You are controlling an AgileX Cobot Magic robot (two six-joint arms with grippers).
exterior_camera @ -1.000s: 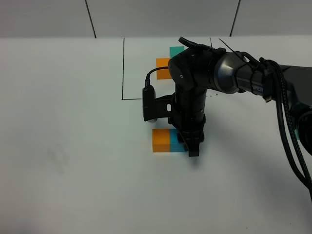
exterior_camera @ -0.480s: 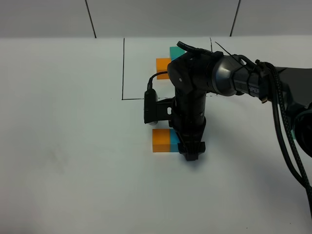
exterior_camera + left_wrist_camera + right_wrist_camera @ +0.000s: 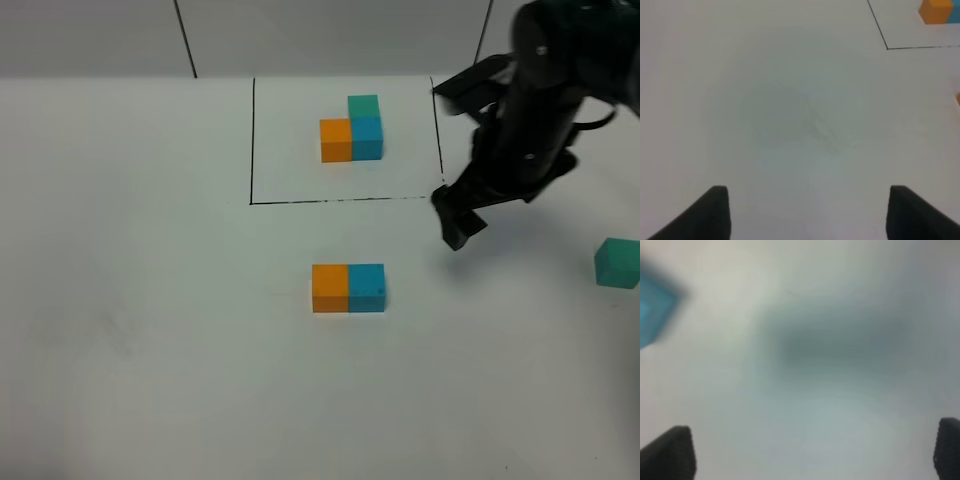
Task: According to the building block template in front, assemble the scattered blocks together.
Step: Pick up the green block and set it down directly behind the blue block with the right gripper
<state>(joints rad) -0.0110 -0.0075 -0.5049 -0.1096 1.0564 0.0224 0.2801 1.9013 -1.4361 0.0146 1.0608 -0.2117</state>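
The building block template [image 3: 352, 132] lies inside a black drawn rectangle at the back: orange beside blue, green behind the blue. In front of it, a loose orange cube [image 3: 330, 288] and a loose blue cube [image 3: 367, 287] sit side by side, touching. A teal-green cube [image 3: 617, 263] rests alone at the far right edge. My right gripper [image 3: 455, 226] hangs above the table, right of the pair, open and holding nothing. In the right wrist view its fingertips [image 3: 670, 454] are spread wide beside a blurred blue shape [image 3: 652, 310]. My left gripper [image 3: 810, 215] is open over bare table.
The rectangle's black line [image 3: 340, 201] runs between the template and the loose pair. The right arm [image 3: 545, 90] reaches in from the upper right. The left wrist view shows the rectangle's corner [image 3: 887, 48] and the template's orange cube [image 3: 936, 11].
My right gripper opened and let go of the blue cube beside the orange one. It then rose and swung away to the right, uncovering the template and the teal-green cube.
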